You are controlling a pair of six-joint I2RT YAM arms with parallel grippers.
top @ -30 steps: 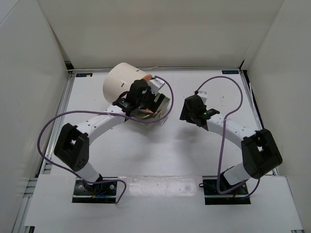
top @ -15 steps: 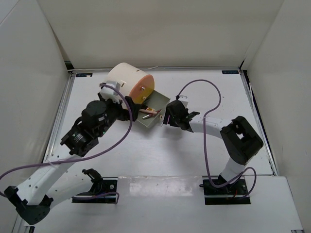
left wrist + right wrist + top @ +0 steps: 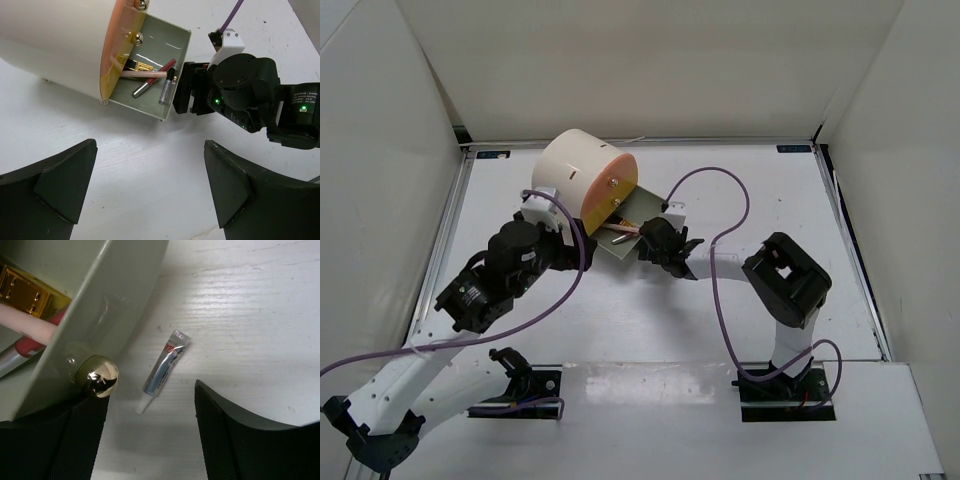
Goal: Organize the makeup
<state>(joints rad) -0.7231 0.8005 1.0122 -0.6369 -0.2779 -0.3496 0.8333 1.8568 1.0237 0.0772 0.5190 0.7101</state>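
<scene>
A grey-green drawer (image 3: 638,212) stands pulled out of the cream cylinder's orange front (image 3: 610,185). In the left wrist view the drawer (image 3: 176,46) holds a gold compact (image 3: 138,65), a pink-red pencil (image 3: 161,67), a silver tube (image 3: 142,89) and a clear tube with a black cap (image 3: 167,85). My right gripper (image 3: 655,243) is open at the drawer's front. Its left finger sits under the gold knob (image 3: 97,376). A small silver-blue tube (image 3: 162,369) lies on the table between its fingers (image 3: 150,435). My left gripper (image 3: 150,190) is open and empty above the table.
The big cream cylinder (image 3: 576,167) lies on its side at the back left. White walls close in the table on three sides. Purple cables loop over both arms. My right gripper body (image 3: 240,95) stands against the drawer's open end.
My left arm has drawn back from the drawer and now hovers in front of it. My right gripper has moved left up to the drawer's front knob.
</scene>
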